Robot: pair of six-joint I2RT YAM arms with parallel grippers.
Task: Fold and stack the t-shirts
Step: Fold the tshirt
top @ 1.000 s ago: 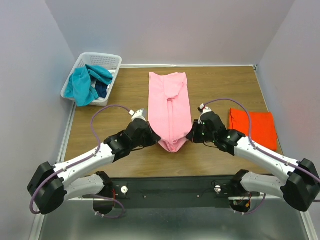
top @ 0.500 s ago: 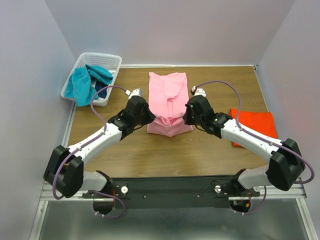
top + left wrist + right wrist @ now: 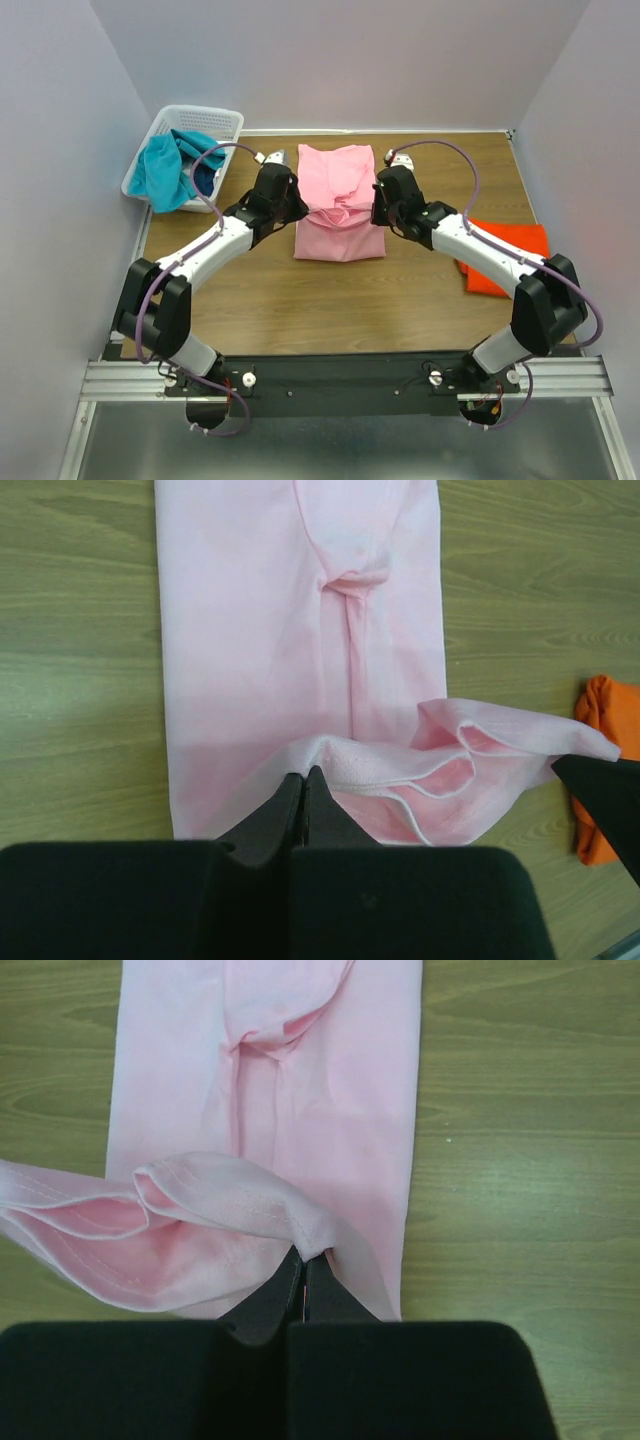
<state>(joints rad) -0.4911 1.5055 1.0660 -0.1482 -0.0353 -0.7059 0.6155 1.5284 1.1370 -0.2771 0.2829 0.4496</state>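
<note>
- Pink t-shirt (image 3: 338, 205), mid-tabletop (image 3: 300, 290), half folded: near hem raised over its body.
- Teal garment (image 3: 165, 175) waits unfolded in the basket (image 3: 215, 120).
- Orange t-shirt (image 3: 520, 255) lies folded, right.
- Left hand (image 3: 303, 780) and right hand (image 3: 303, 1258) each pinch a hem corner.

Bright, even overhead light, soft shadows, frames sharp except the blurred, dark near jaws.

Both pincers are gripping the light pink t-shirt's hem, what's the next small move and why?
Probably carry the hem over to the far end, then lower it. The left pincer and right pincer are each shut on a hem corner of the light pink cloth t-shirt, and the lifted hem sags over the flat half, short of the collar end.
</note>
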